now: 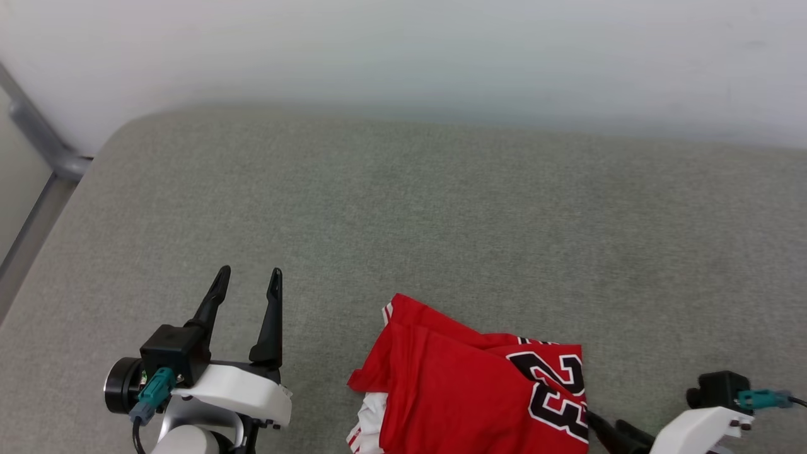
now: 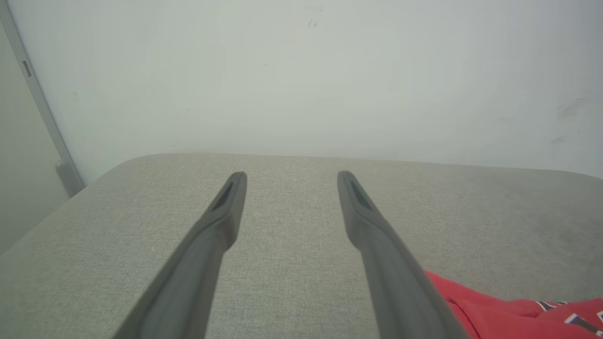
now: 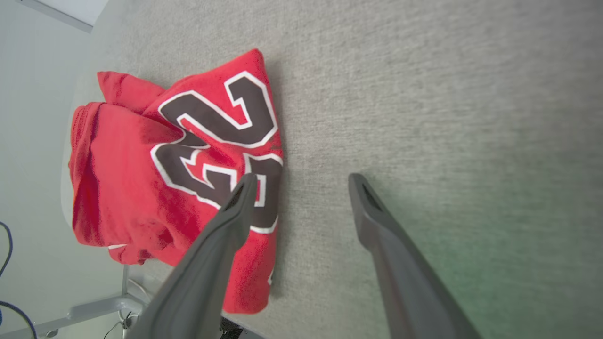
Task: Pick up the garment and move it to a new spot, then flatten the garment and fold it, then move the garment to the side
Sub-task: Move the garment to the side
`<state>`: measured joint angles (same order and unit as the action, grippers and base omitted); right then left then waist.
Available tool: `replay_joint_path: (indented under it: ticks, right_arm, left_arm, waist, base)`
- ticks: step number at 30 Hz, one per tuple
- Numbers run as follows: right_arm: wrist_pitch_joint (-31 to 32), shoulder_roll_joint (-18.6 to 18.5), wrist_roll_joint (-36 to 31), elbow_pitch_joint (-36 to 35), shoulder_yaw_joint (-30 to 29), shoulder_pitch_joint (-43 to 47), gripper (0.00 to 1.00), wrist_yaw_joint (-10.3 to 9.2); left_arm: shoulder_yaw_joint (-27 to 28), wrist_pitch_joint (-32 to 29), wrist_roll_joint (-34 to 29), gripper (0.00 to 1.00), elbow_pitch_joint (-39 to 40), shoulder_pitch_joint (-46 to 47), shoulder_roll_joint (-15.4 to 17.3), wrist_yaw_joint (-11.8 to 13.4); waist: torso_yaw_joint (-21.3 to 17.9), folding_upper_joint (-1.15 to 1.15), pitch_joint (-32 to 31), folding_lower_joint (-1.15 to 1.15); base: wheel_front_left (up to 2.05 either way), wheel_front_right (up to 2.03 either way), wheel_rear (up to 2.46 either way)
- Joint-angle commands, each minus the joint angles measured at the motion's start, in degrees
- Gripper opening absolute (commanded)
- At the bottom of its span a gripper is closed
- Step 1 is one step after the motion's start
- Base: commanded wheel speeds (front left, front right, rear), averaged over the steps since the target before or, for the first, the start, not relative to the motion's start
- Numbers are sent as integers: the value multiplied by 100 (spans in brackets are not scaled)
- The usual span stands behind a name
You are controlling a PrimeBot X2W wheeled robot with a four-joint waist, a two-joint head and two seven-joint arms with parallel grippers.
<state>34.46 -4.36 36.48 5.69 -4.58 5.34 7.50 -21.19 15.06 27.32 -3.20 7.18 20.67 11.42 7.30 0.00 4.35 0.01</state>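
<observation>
Garment folded, at near edge of pad. L gripper: jaws spread, empty, well left of it. R gripper: jaws spread; wrist view puts one finger over numerals, other over bare pad, unclear from head view.

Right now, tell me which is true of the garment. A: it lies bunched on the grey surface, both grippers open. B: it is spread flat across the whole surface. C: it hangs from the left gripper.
A: the garment lies in a folded heap on the grey surface, the left gripper open over bare fabric and the right gripper open at its numbered edge.
</observation>
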Motion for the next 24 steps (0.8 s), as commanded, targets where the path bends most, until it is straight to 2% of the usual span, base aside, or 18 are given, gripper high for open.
replay_joint_path:
  ticks: [1,9,10,11,18,24]
  right_arm:
    - [33,-5,95,80,88,-117,100,-3]
    - [160,4,655,804,670,-496,100,-7]
    - [174,-12,697,863,717,-527,60,-8]
    - [177,-15,751,915,755,-556,0,-8]
    - [-86,-264,745,784,1067,-726,0,-6]
    - [-310,-631,145,460,1245,-825,0,-3]
  left_arm:
    - [47,14,-52,100,-16,67,-48,-38]
    - [245,14,-191,100,-136,192,-209,-251]
    - [257,14,-213,100,-149,198,-224,-275]
    - [275,14,-223,100,-155,210,-242,-283]
    - [395,14,-348,100,-246,101,-305,-371]
    - [430,13,-432,100,-198,-30,-324,-371]
  waist:
    - [136,0,138,-1]
    - [297,0,449,-1]
    - [299,0,461,-1]
    - [302,0,466,-1]
    - [170,0,265,-1]
    - [-124,0,62,-1]
  base:
    - [0,0,0]
    - [0,0,0]
    - [0,0,0]
    - [0,0,0]
    - [0,0,0]
    - [0,0,0]
